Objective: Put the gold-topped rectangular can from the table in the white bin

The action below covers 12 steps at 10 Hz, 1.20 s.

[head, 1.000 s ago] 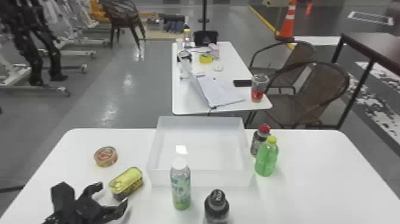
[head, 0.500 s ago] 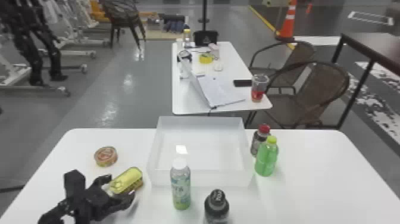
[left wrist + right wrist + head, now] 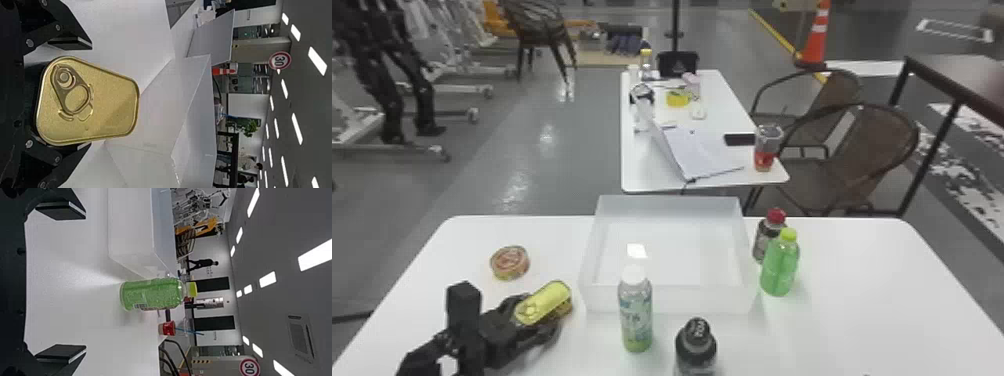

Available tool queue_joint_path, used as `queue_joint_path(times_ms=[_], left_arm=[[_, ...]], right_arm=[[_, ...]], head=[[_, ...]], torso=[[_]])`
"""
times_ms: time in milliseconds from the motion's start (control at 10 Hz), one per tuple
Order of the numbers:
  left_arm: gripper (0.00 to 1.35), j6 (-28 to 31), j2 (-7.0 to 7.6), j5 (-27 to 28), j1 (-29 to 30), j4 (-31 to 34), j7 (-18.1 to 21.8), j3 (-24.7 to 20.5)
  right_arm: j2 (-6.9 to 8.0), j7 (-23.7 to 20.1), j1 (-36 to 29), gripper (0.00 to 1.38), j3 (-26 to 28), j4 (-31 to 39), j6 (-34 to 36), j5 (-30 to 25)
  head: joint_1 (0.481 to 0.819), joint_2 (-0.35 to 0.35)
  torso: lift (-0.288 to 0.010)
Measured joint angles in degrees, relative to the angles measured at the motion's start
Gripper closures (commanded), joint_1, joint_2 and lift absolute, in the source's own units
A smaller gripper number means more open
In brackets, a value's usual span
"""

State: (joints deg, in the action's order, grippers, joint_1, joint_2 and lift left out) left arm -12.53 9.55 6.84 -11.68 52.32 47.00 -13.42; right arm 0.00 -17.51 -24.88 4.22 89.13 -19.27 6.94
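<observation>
the left gripper [image 3: 538,315] has its jaws spread around the gold-topped can [image 3: 548,299], which is on the table [image 3: 872,310], near the white bin [image 3: 692,300]. the right gripper [image 3: 84,282] (before the green bottle [image 3: 150,293]) has jaws also spread.

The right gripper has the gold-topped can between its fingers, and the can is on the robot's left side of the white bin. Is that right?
Not quite: it is the left gripper that has the gold-topped can between its fingers, as the left wrist view shows. The can is indeed to the left of the white bin.
</observation>
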Motion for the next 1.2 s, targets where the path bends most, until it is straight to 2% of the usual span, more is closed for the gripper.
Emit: queue_joint_path(times_ms=[400, 600, 700, 900, 1100, 1200], left_arm=[[0.82, 0.05, 0.20, 0.05, -0.21, -0.19, 0.52, 0.23], [0.82, -0.67, -0.32, -1.19, 0.71, 0.63, 2.25, 0.62], [0.82, -0.07, -1.21, -1.93, 2.33, 4.46, 2.14, 0.46], [0.82, 3.41, -3.62, -1.86, 6.23, 16.20, 0.68, -0.62], [0.82, 6.43, -3.59, -2.93, 7.05, 24.63, -0.55, 0.63], [0.82, 7.63, -3.30, -3.77, 6.43, 26.74, -1.03, 1.47]], right_arm=[[0.00, -0.07, 0.01, 0.10, 0.00, -0.01, 0.00, 0.00], [0.00, -0.10, -0.03, 0.10, 0.00, -0.01, -0.03, 0.00], [0.00, -0.11, -0.07, 0.10, 0.00, -0.01, -0.03, 0.05], [0.00, -0.10, -0.15, 0.11, 0.00, -0.01, -0.02, 0.17], [0.00, -0.12, -0.14, 0.10, 0.00, -0.03, 0.01, 0.18], [0.00, -0.15, -0.09, 0.10, 0.00, -0.10, 0.02, 0.18]], head=[[0.549, 0.000], [0.549, 0.000], [0.549, 0.000], [0.549, 0.000], [0.549, 0.000], [0.549, 0.000]], torso=[[-0.100], [-0.100], [-0.100], [-0.100], [-0.100], [-0.100]])
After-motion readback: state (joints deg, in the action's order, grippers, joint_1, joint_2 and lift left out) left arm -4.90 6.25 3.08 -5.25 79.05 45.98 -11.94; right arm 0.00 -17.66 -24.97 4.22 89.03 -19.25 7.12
